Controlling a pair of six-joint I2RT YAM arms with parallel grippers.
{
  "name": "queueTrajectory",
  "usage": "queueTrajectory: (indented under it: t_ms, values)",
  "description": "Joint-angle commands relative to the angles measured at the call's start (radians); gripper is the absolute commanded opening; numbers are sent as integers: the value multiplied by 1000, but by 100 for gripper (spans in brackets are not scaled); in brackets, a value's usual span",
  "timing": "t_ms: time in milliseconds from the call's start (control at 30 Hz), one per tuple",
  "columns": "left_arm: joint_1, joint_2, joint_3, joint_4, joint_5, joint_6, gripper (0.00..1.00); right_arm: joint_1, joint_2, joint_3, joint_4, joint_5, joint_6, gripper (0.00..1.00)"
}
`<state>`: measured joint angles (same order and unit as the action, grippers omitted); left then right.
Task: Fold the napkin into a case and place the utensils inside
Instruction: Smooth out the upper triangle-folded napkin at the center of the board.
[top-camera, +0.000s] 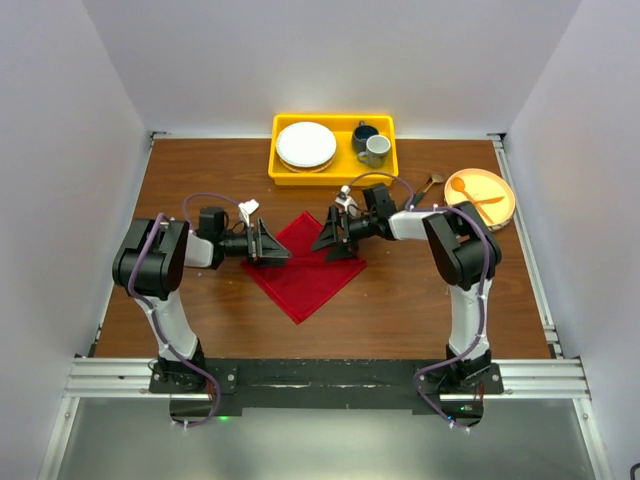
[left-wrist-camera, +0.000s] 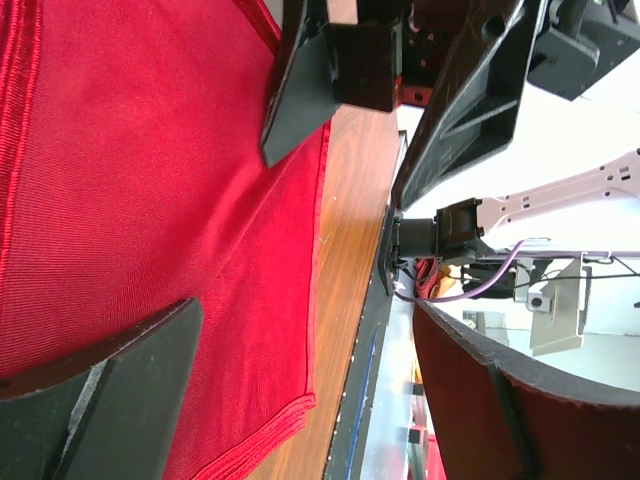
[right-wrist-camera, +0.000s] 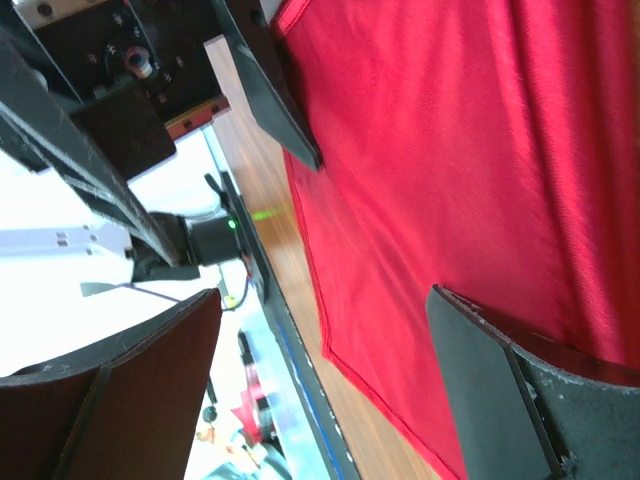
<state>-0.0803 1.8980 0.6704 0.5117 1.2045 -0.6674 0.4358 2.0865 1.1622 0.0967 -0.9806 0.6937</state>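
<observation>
The red napkin (top-camera: 305, 275) lies flat as a diamond in the middle of the table. At its near corner in the left wrist view, the napkin (left-wrist-camera: 150, 200) shows two hemmed edges stacked. My left gripper (top-camera: 268, 244) hovers open over its left corner and my right gripper (top-camera: 335, 238) open over its upper right. Both are turned sideways and face each other. In each wrist view one finger (left-wrist-camera: 120, 400) (right-wrist-camera: 520, 400) sits just over the cloth, with nothing between the jaws (left-wrist-camera: 330, 370) (right-wrist-camera: 320, 380). An orange spoon (top-camera: 465, 187) rests on the orange plate (top-camera: 495, 205). A gold utensil (top-camera: 433, 183) lies beside it.
A yellow tray (top-camera: 285, 175) at the back holds white plates (top-camera: 306, 145) and two mugs (top-camera: 372, 145). White walls enclose the table on three sides. Bare wood shows in front of the napkin and at both sides.
</observation>
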Motion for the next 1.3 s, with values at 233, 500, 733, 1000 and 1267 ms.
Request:
queueTrajectory:
  t_ms: [233, 500, 733, 1000, 1267]
  values:
    - [17, 82, -26, -114, -154, 132, 91, -66, -108, 10, -377, 63, -387, 90]
    - [17, 41, -32, -134, -152, 173, 90, -31, -235, 71, -390, 20, -362, 89]
    - [11, -94, -14, -165, -109, 172, 91, 12, -192, 40, -336, 31, -316, 89]
    - [23, -183, 8, -311, -95, 264, 92, -14, -71, 57, -391, 74, -424, 85]
    - [119, -62, 1, -315, -85, 307, 91, -51, -26, 27, -411, 76, -445, 76]
